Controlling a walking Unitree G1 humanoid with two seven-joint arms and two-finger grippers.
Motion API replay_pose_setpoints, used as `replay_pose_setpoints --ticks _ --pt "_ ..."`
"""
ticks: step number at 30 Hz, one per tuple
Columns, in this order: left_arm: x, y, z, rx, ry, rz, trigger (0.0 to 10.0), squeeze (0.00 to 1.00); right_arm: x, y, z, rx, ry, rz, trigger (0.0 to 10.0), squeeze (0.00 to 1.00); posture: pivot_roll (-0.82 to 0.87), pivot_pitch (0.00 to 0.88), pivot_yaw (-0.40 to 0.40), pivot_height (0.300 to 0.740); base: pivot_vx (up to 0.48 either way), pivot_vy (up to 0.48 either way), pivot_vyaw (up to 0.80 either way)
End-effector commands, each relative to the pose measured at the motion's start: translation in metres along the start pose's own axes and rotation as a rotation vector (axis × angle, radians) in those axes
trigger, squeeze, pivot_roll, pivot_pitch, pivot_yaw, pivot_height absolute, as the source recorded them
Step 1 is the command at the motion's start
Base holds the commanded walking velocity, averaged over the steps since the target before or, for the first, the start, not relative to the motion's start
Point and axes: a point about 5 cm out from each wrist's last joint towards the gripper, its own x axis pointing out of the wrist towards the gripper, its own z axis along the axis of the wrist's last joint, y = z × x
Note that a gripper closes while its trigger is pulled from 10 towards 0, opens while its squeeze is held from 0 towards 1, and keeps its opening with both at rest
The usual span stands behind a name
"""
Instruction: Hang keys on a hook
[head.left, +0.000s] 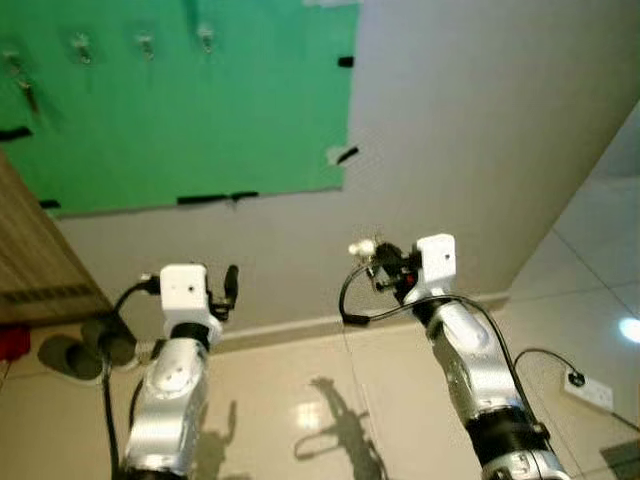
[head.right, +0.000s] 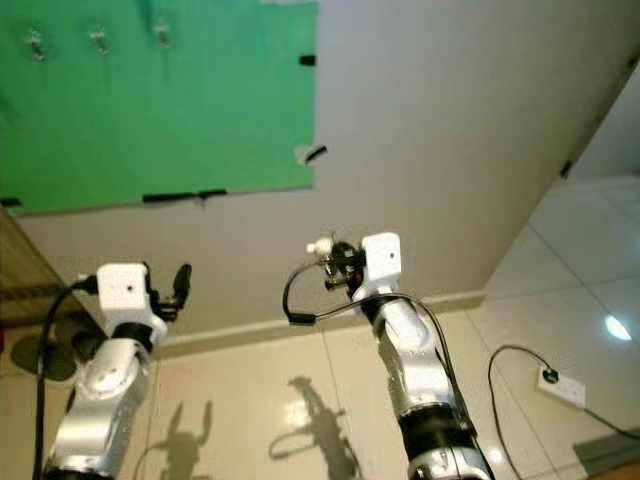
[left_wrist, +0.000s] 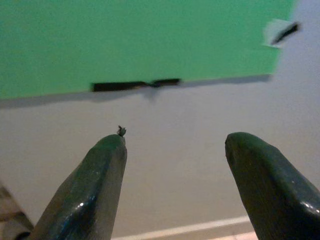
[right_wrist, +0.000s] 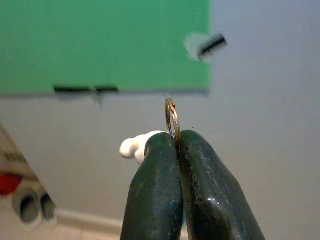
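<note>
The right claw (right_wrist: 178, 145) is pressed together, pinching a key ring (right_wrist: 171, 117) that stands up above the fingertips, with a white charm (right_wrist: 134, 146) just beside it. It is held up before the grey wall (head.left: 470, 120), below and to the right of the green board (head.left: 180, 100) and its hooks (head.left: 146, 44). The left claw (left_wrist: 172, 150) is spread, holding nothing

Key ring (right_wrist: 171, 118) – thin gold loop, upright, white charm (right_wrist: 134, 146) beside; hooks (head.left: 146, 44) on green board (head.left: 200, 110).
</note>
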Motion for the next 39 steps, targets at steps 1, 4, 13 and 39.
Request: replay_pose_setpoints --ticks 1,4,13,39 --pt "-0.001 0.008 0.003 0.020 0.000 0.035 10.0 0.00 0.002 0.002 0.002 0.006 -0.005 0.012 0.0 0.00 -0.02 0.000 0.009 0.740 0.000 -0.480 0.00" --pt "-0.004 0.011 0.000 0.035 0.015 0.038 10.0 0.00 -0.002 0.002 -0.006 0.000 0.028 0.008 0.0 0.00 -0.02 0.000 0.008 0.740 0.000 -0.480 0.00" --pt "-0.041 0.028 -0.020 0.051 0.095 0.058 10.0 0.00 -0.051 -0.026 -0.040 -0.091 0.218 -0.125 0.0 0.00 0.00 0.000 -0.001 0.740 0.000 -0.212 0.00" --pt "-0.013 0.018 -0.001 0.092 0.060 0.036 10.0 0.00 -0.016 -0.021 -0.019 -0.054 0.084 -0.133 10.0 0.01 0.00 0.000 0.004 0.740 0.000 0.332 0.25"
